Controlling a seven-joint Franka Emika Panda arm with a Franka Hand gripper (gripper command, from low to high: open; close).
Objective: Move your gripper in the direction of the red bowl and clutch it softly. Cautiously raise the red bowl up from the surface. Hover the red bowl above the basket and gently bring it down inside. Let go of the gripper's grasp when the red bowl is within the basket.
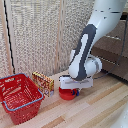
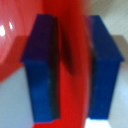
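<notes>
The red bowl sits on the wooden table, right under the white arm. My gripper is lowered onto the side of the bowl towards the exterior view's right. In the wrist view my two blue fingers straddle the bowl's rim, one inside and one outside. The gripper is still partly open, closing on the rim. The glossy inside of the bowl shows beside them. The red mesh basket with a blue rim stands on the table at the exterior view's left, apart from the bowl.
A small yellow-brown box stands between the basket and the bowl. A light slatted wall runs behind the table. A wooden cabinet stands at the back on the exterior view's right.
</notes>
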